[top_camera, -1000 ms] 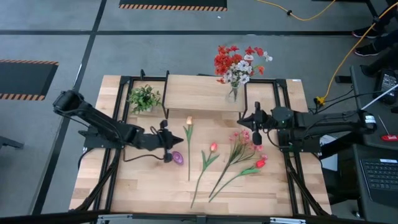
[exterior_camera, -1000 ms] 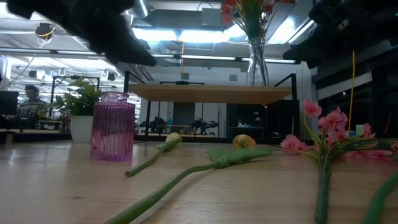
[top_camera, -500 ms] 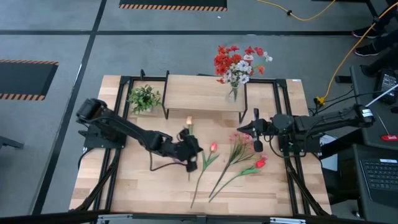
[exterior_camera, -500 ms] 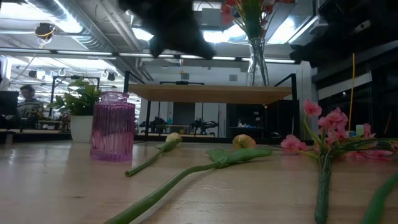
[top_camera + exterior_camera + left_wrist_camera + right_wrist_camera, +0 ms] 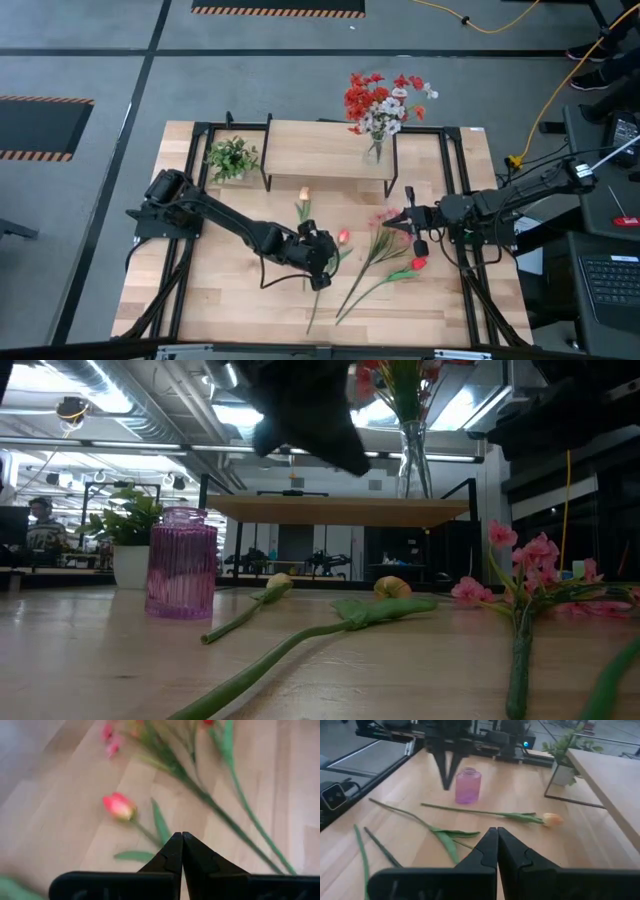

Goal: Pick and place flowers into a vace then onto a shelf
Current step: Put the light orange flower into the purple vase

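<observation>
Several flowers lie flat on the table: a yellow tulip (image 5: 304,194), a pink tulip (image 5: 343,237), a pink spray (image 5: 385,224) and a red tulip (image 5: 418,263). The purple ribbed vase (image 5: 182,563) stands upright left of them, hidden under my left arm in the high view. My left gripper (image 5: 322,268) is shut and hovers over the pink tulip's stem (image 5: 145,831), pointing slantwise down. My right gripper (image 5: 400,220) is shut and hangs above the pink spray's blooms. The shelf (image 5: 320,150) stands at the far side.
A glass vase with a red and white bouquet (image 5: 376,148) stands on the shelf's right end. A small green potted plant (image 5: 232,158) sits beside the shelf's left end. Black frame rails (image 5: 462,200) run along both table sides. Bare wood lies near the front edge.
My left gripper has swept from beside the purple vase toward the table's right edge, crossing the yellow tulip's stem to above the pink tulip's stem, tipping further down. My right gripper has drifted a little toward the near edge. Both stay shut. No flower has moved.
</observation>
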Robot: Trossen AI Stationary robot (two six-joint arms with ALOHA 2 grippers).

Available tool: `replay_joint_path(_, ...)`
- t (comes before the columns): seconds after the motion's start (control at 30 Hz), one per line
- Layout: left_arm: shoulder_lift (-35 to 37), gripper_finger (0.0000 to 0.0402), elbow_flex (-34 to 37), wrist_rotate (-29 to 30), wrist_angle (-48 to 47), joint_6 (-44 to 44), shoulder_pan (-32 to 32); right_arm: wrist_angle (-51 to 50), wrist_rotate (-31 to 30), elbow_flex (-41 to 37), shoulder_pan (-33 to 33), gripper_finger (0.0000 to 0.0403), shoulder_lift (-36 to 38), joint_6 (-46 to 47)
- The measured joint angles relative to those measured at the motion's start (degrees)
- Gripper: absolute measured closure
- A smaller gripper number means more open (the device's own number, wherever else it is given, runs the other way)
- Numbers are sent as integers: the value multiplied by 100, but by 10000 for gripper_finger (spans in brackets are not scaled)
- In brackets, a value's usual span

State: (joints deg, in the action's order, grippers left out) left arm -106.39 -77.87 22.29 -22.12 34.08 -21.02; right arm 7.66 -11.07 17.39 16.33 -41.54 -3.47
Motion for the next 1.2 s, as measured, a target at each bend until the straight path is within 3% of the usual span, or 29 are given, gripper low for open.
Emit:
replay_joint_path(0.33, 17, 386, 0, 209, -635, 324, 156, 29, 0, 0, 27, 398, -8, -2)
replay_joint_path(0.6, 17, 342, 0, 147, -1226, 418, 554, 28, 2, 0, 27, 398, -8, 20)
replay_joint_path(0.9, 20, 278, 0, -418, -2238, 1101, 1232, 24, 13, 0, 25, 398, -8, 18)
replay_joint_path(1.2, 20, 263, 0, -995, -2291, 1338, 1953, -6, 11, 0, 25, 398, -8, -20)
